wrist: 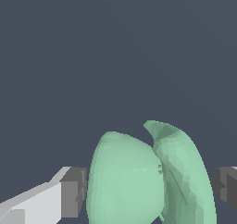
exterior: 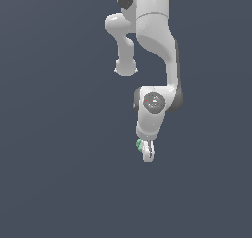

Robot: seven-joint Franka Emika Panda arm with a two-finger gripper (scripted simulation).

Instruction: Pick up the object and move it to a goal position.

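The object (wrist: 139, 181) is a mint-green rounded lump with a flared cap on one side. It nearly fills the space between my two dark finger pads (wrist: 74, 193). A gap shows between it and the right pad, so my gripper (wrist: 150, 190) is not shut on it. In the exterior view the white gripper (exterior: 147, 152) points down below the arm. Only a small green sliver of the object (exterior: 139, 144) shows at the fingers' side toward the exterior view's left; the fingers hide the rest. Whether the object rests on the surface or hangs above it cannot be told.
The white arm (exterior: 155, 50) rises to the top of the exterior view. A plain dark grey-blue surface (exterior: 59, 173) lies all around. No goal marker shows.
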